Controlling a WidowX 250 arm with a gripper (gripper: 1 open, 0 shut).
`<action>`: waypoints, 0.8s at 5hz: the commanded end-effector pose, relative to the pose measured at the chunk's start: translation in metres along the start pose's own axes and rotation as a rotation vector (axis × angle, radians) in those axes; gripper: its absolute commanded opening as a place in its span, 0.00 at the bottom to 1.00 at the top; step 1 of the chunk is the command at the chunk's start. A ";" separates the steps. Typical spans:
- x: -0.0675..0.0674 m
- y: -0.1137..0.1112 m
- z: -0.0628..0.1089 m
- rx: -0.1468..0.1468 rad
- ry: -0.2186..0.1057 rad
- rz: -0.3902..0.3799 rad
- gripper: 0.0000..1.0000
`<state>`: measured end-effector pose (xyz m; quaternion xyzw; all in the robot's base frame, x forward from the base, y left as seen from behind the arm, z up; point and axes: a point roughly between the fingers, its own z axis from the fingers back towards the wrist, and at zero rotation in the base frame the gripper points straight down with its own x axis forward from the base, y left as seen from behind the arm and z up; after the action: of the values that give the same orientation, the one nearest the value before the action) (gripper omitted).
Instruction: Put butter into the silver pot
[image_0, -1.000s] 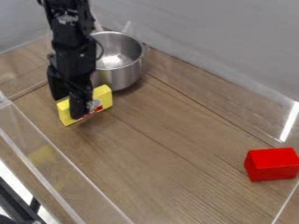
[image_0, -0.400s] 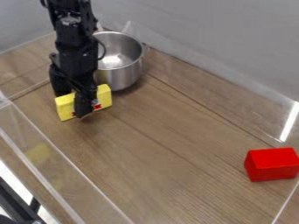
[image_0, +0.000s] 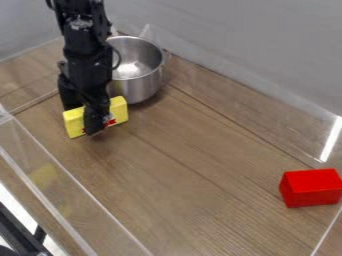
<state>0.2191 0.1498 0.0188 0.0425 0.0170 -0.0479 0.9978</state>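
One gripper (image_0: 94, 120), black, pointing downward at the left of the scene; its fingertips were down at the butter, though whether they were closed on it could not be told. One block of butter (image_0: 96, 118), yellow, with red and white marking; on the wooden surface (image_0: 181, 165), at the left, on the near side of the pot and partly hidden by the gripper. One silver pot (image_0: 136, 70), round, shiny, upright; on the surface toward the far left, its open top showing a bare steel interior, its left part hidden by the arm (image_0: 83, 35). One red block (image_0: 311, 188); on the surface at the near right, well apart from the butter and the pot.
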 end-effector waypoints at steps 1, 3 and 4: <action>-0.010 0.009 0.016 0.037 -0.052 0.012 0.00; -0.022 0.005 0.017 0.037 -0.060 0.014 0.00; -0.019 0.000 0.010 0.037 -0.073 0.006 1.00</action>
<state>0.1930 0.1481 0.0205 0.0467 -0.0018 -0.0454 0.9979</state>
